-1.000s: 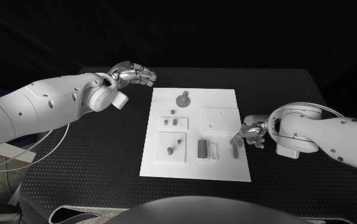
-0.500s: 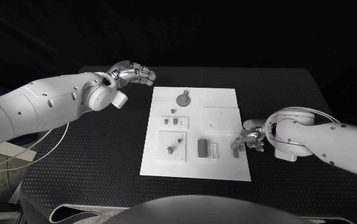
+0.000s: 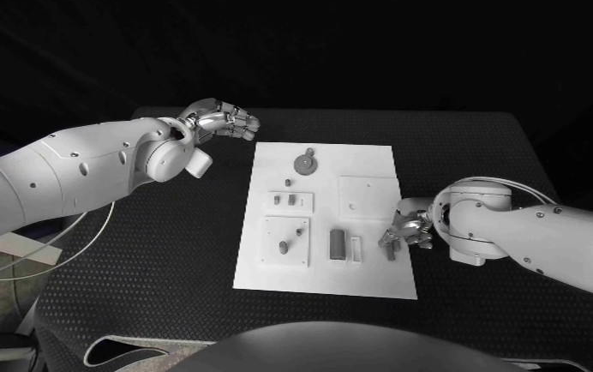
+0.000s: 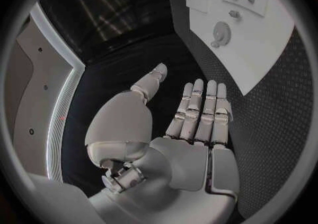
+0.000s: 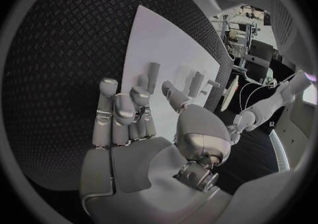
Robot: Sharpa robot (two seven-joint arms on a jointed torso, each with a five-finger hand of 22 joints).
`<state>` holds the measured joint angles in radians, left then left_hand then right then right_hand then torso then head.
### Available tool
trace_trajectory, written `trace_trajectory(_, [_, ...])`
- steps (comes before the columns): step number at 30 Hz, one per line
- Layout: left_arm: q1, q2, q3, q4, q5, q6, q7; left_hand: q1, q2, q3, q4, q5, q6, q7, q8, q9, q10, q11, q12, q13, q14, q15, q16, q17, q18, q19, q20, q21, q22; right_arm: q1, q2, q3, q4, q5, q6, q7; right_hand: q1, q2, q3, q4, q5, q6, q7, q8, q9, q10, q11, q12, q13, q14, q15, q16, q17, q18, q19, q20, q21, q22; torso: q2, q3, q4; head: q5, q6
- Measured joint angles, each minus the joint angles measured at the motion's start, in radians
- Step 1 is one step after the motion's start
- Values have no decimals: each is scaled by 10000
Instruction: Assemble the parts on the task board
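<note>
The white task board lies mid-table, also seen as the board and the board. On it are a round disc part, a dark block and a slim grey bar near its right edge. My right hand hovers at that edge, fingertips right at the bar. In the right wrist view the bar lies just past the fingers, with nothing gripped. My left hand floats beyond the board's far-left corner, fingers flat and empty.
Small white sub-plates sit on the board: a square one, one with two little pieces and one with pegs. Black table surrounds the board. A cable hangs off the table's left side.
My right hand and forearm have slid a little toward the near side and inward, lower over the grey bar. The left arm and the parts have stayed put.
</note>
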<state>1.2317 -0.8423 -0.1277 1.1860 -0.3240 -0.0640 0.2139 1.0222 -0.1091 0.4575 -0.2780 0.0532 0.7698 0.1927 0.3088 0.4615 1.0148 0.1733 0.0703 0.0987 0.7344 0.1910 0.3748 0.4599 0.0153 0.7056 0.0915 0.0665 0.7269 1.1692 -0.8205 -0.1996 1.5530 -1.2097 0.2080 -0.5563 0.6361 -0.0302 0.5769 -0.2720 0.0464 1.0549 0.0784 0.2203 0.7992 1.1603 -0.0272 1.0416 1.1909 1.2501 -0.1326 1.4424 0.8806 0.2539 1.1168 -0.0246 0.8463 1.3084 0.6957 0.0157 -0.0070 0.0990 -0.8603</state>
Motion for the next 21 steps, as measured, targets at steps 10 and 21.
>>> trace_trajectory(10, [0, -16, 0, 6, -18, 14, -22, 0, 0, 0, 0, 0, 0, 0, 0, 0, 0, 0, 0, 0, 0, 0, 0, -1, -1, -15, 15, 0, 1, -12, 173, -127, 65, -899, 120, 91, 1386, -263, 43, -178, 0, 72, -67, 244, 22, 35, 1, 0, -26, -38, -6, 0, 0, -11, -18, 18, 38, 0, -1, -1, -1, 10, -49])
trace_trajectory(21, [0, -24, 0, 11, -38, 24, -38, 0, 0, 0, 0, 0, 0, 0, 0, 0, 0, 0, 0, -9, 0, 0, 0, 8, 0, -15, 15, 0, -8, -137, 400, -166, 78, -2215, 147, 135, 2212, -475, -127, -204, -15, 302, -272, 1419, 47, -33, 17, -1, -54, -105, 26, 0, 0, -55, -56, 55, 37, 0, -2, -1, -2, 13, -77])
